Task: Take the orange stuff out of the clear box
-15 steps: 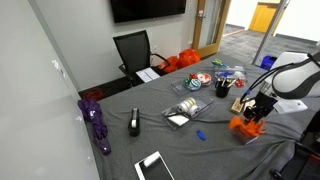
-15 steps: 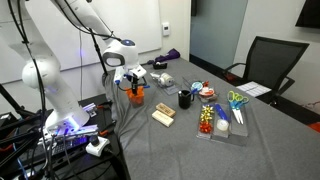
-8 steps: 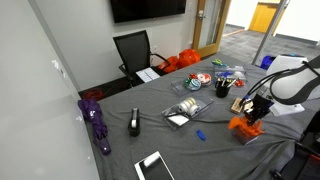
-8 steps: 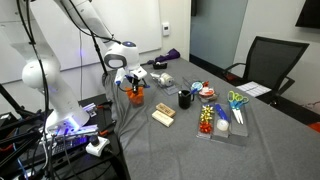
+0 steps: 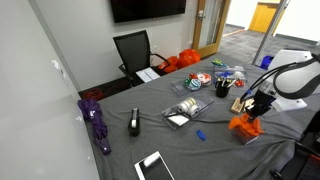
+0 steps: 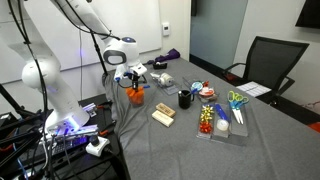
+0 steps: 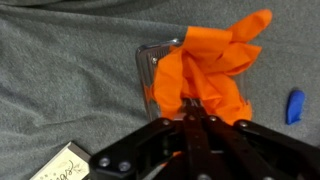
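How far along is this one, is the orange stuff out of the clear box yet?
Not yet. Done: the gripper is pinched shut on the orange stuff at the clear box. In hand: the lift; the material bunches above the rim, its lower part inside. Left: pulling it clear and setting it on the grey table.

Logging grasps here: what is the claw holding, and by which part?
The claw is shut on the crumpled orange material, pinching its lower middle fold, in the small clear plastic box.

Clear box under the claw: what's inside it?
Crumpled orange stuff fills the clear box and spills over its rim, pinched by the shut gripper. Anything beneath it is covered.
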